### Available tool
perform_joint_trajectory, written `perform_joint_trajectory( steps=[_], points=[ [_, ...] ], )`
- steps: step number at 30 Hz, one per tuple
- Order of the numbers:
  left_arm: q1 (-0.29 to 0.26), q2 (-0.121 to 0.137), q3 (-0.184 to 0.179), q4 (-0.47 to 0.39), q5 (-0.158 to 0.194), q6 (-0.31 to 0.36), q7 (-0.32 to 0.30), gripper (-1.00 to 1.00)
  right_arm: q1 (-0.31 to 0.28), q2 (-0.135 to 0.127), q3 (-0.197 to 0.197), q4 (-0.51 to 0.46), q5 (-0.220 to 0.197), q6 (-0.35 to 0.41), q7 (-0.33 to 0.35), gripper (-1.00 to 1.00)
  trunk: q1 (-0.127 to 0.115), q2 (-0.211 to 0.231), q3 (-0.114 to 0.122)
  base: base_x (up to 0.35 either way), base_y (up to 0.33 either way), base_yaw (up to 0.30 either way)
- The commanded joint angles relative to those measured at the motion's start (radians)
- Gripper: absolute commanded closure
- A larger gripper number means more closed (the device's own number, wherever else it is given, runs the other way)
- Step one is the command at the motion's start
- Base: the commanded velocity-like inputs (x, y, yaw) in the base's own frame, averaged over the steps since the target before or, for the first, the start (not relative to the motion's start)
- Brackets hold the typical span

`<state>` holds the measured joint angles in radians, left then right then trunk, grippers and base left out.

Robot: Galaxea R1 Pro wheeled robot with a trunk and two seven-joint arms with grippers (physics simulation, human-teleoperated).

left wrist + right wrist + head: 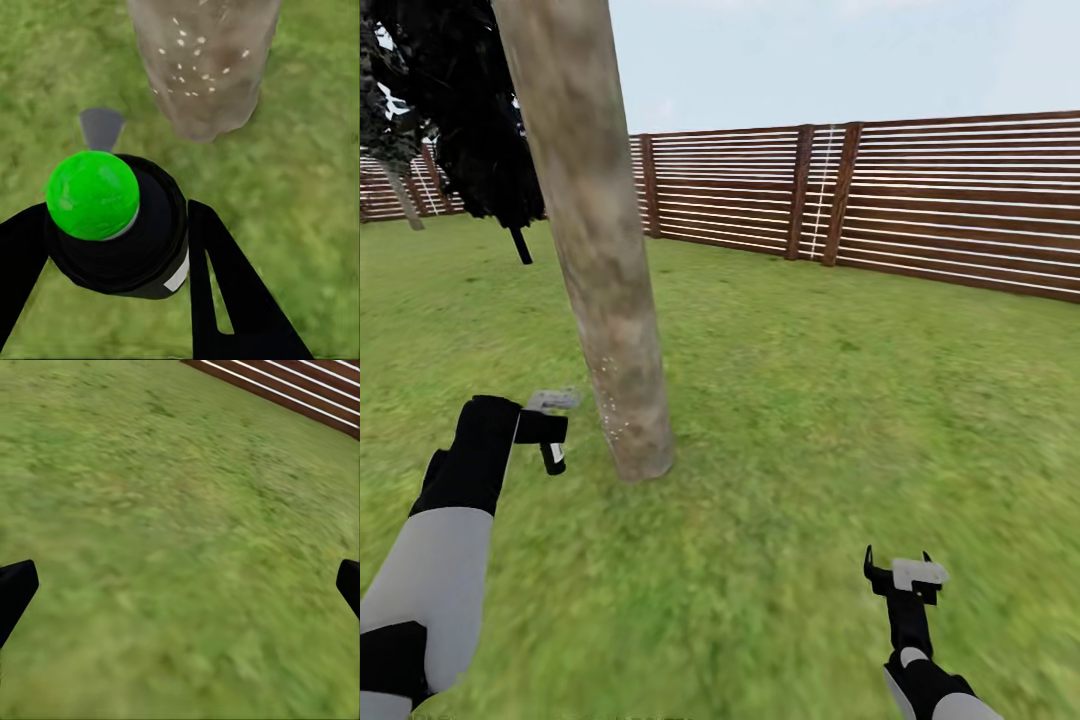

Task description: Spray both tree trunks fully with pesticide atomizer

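One atomizer [112, 225] clenched in my left pincer [550, 430] beside the tree trunk [600, 260]; drifting aim would leave bark unsprayed.

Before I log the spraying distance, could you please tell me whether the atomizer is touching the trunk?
Apart. The left wrist view shows grass between the atomizer and the trunk; the head view shows the same gap.

The tree trunk [600, 260] is rendered as pale, mottled, matt bark, flecked with small white specks low down. The pesticide atomizer [116, 225] is seen as a smooth black body capped by a glossy green dome. The fence [920, 200] is shown as brown wooden slats, the lawn [810, 420] as rough matt grass.
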<state>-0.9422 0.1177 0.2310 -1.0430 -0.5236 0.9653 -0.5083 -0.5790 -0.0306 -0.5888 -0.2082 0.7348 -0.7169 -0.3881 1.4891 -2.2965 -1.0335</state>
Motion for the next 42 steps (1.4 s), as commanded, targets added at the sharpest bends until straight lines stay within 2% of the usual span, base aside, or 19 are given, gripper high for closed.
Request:
perform_joint_trajectory(
  steps=[1, 6, 10, 18, 23, 24, 26, 28, 32, 36, 42],
  points=[
    [0.005, -0.001, 0.001, 0.008, 0.004, 0.003, 0.022, 1.00, -0.001, 0.000, -0.004, 0.002, 0.011, -0.003, -0.004, -1.00, 0.000, 0.000, -0.001, 0.000, -0.277, 0.201],
    [0.011, -0.012, 0.003, 0.020, 0.020, 0.003, 0.060, 1.00, -0.001, 0.001, -0.003, 0.002, 0.052, -0.003, 0.038, -1.00, 0.000, 0.000, -0.001, 0.000, -0.277, 0.039],
    [0.011, -0.013, 0.022, 0.020, 0.019, 0.003, 0.064, 1.00, -0.001, 0.002, -0.002, 0.002, 0.054, -0.003, 0.040, -1.00, 0.000, 0.000, -0.001, 0.050, -0.269, 0.001],
    [0.012, -0.013, 0.024, 0.035, 0.019, 0.003, 0.069, 1.00, -0.001, 0.001, -0.002, 0.003, 0.055, -0.003, 0.040, -1.00, 0.000, 0.000, -0.001, 0.229, -0.192, 0.000],
    [0.013, -0.012, 0.025, 0.037, 0.018, 0.003, 0.069, 1.00, -0.001, 0.001, -0.002, 0.003, 0.055, -0.003, 0.041, -1.00, 0.000, 0.000, -0.001, 0.037, -0.265, 0.005],
    [0.020, -0.010, 0.035, 0.038, 0.018, 0.001, 0.069, 1.00, -0.001, 0.001, -0.002, 0.003, 0.055, -0.003, 0.041, -1.00, 0.000, 0.000, -0.001, 0.002, -0.276, 0.099],
    [0.038, -0.007, 0.091, 0.024, 0.012, -0.003, 0.073, 1.00, -0.001, 0.003, -0.002, 0.003, 0.055, -0.001, 0.041, -1.00, 0.000, 0.000, -0.001, 0.008, -0.276, 0.234],
    [0.047, -0.005, 0.102, 0.021, 0.011, -0.003, 0.077, 1.00, -0.001, 0.005, -0.002, 0.004, 0.058, -0.001, 0.041, -1.00, 0.000, 0.000, -0.001, 0.084, -0.272, 0.268],
    [0.089, -0.016, 0.104, 0.024, 0.020, -0.005, 0.079, 1.00, -0.001, 0.006, -0.002, 0.003, 0.080, -0.001, 0.040, -1.00, 0.000, 0.000, -0.001, 0.212, -0.206, 0.276],
    [0.092, -0.017, 0.099, 0.022, 0.020, -0.005, 0.079, 1.00, -0.001, 0.012, -0.002, 0.004, 0.112, -0.001, 0.040, -1.00, 0.000, 0.000, -0.001, 0.250, -0.178, 0.250],
    [0.093, -0.016, 0.097, 0.007, 0.014, -0.006, 0.078, 1.00, -0.001, 0.012, -0.003, 0.003, 0.116, 0.000, 0.040, -1.00, 0.000, 0.000, -0.001, 0.229, -0.191, 0.034]
  ],
)
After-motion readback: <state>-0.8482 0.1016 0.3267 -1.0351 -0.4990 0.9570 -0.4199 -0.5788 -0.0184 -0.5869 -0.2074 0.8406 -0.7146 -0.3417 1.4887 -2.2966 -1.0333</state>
